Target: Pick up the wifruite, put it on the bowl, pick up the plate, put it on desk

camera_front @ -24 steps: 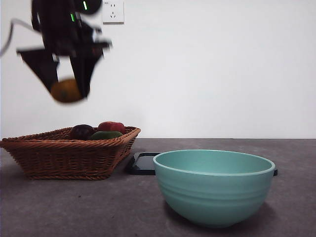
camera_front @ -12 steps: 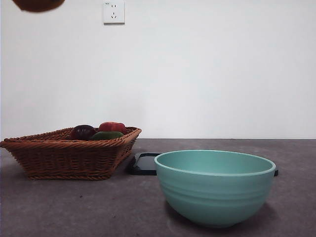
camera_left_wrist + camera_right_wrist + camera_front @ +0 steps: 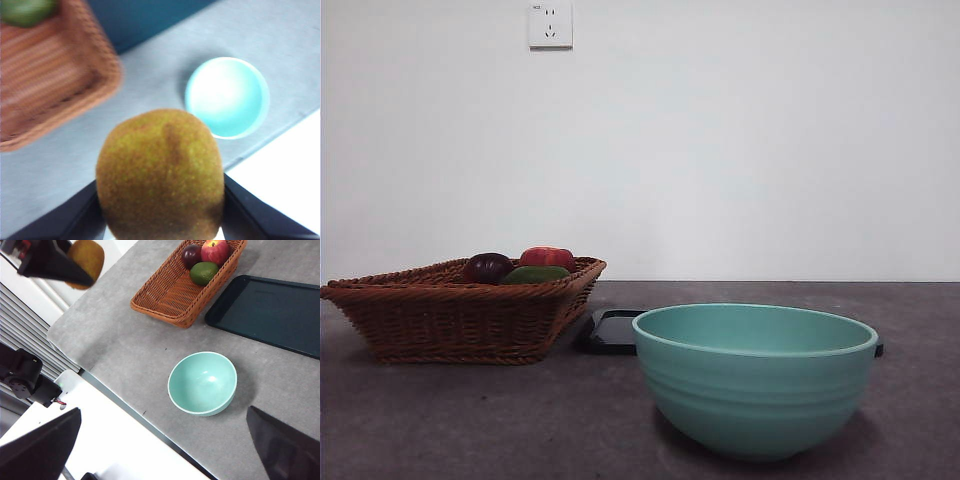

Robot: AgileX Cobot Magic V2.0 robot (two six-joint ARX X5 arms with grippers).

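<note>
A lab-style test bench is indicated: a bare white wall [image 3: 740, 140] with a single power socket [image 3: 549, 23] is seen behind a mottled grey desk [image 3: 470, 420]. Props are limited to a wicker basket [image 3: 450, 315], bowl [image 3: 755, 375], dark tray [image 3: 272, 312] and some fruit

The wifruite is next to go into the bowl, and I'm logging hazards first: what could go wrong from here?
1. The left claw holds the wifruite high above the desk, off to one side of the bowl. A slip now would likely send it rolling.
2. Released from this height, even over the bowl, the fruit might bounce out of the glossy bowl.
3. The basket and the dark tray lie close by the bowl; a misjudged descent could clip them.
</note>
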